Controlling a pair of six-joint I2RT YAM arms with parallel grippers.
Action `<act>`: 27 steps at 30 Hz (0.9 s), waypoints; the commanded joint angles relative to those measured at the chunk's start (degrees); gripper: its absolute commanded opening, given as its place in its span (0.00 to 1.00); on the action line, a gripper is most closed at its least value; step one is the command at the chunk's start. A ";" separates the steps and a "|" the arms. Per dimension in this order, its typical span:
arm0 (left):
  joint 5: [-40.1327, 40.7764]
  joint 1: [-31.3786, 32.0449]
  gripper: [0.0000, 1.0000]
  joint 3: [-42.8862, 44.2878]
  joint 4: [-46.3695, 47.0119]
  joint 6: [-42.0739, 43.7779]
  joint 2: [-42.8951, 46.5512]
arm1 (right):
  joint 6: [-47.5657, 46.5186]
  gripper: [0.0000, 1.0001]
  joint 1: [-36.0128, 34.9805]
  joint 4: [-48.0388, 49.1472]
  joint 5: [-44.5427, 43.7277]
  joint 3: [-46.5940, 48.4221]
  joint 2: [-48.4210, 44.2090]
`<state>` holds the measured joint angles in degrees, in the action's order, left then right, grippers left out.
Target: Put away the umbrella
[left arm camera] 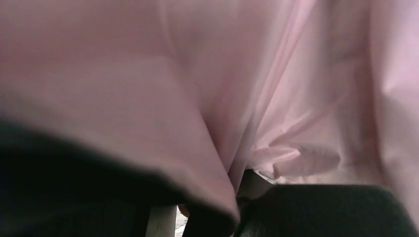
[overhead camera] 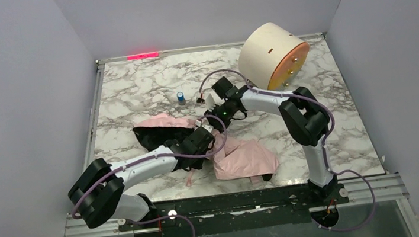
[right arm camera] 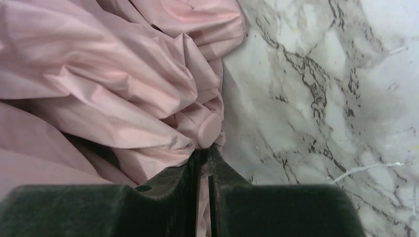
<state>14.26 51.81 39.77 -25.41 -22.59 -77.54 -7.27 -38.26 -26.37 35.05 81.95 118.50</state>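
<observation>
a pale pink fabric compact umbrella lies collapsed and crumpled at the middle of the white-and-grey marble table. its cloth spreads from about 9 o'clock, where a dark lining shows, down to 5 o'clock near the front edge. both arms meet over its centre. the right gripper, reaching in from 2 o'clock, is letting go of the umbrella. its two dark fingers stand almost together with a thin fold of pink cloth between them. a small round pink cap sits just beyond the tips at 12 o'clock. the left gripper comes in from 8 o'clock. its wrist view is filled with blurred pink cloth draped over the fingers, so i cannot tell whether it grasps anything. a cream cylindrical drum with an orange face sits at the table's 1 o'clock corner, well apart from the umbrella. a small blue cylinder stands at 11 o'clock of the grippers.
</observation>
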 commanded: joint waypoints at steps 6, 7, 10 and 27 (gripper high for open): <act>0.93 -0.99 0.00 1.59 13.23 5.80 0.29 | 5.04 0.20 -1.93 -4.52 -0.81 -2.96 -3.98; 0.44 -1.01 0.00 1.46 13.20 6.47 0.82 | 6.54 0.21 -1.84 -4.26 -4.32 -2.88 -4.58; -2.02 -1.00 0.00 2.04 12.19 10.74 2.44 | 12.41 0.25 -1.80 -3.71 -16.72 -2.98 -7.46; -7.81 -9.71 0.00 5.00 9.73 13.21 4.46 | 27.75 0.63 -0.07 3.28 -42.66 -23.21 -40.76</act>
<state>11.86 43.40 44.97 -20.51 -8.93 -74.67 16.67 -38.20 -23.57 -2.07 62.98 82.04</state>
